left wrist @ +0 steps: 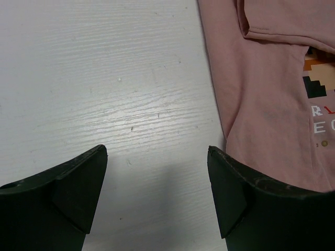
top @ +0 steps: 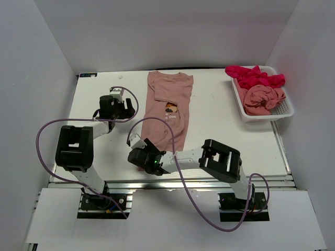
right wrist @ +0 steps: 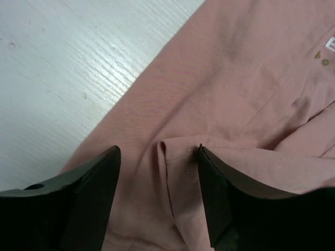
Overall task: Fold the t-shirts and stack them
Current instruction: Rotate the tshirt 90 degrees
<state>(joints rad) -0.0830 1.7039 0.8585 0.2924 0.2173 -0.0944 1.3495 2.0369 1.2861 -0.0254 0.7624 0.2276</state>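
Note:
A salmon-pink t-shirt [top: 168, 107] with a pixel-art print [left wrist: 319, 78] lies folded lengthwise in a long strip on the white table [top: 220, 125]. My left gripper [top: 126, 107] [left wrist: 157, 157] stands open over bare table just left of the shirt's edge, holding nothing. My right gripper [top: 137, 142] [right wrist: 157, 151] is open low over the shirt's near end. A folded hem edge [right wrist: 175, 157] lies between its fingers, and the right finger touches the cloth. A magenta-red t-shirt [top: 254, 76] and another pink t-shirt [top: 261, 98] sit crumpled in the basket.
The white mesh basket [top: 287, 111] stands at the table's back right corner. White walls enclose the table on three sides. Purple cables loop from both arms over the table's near left part.

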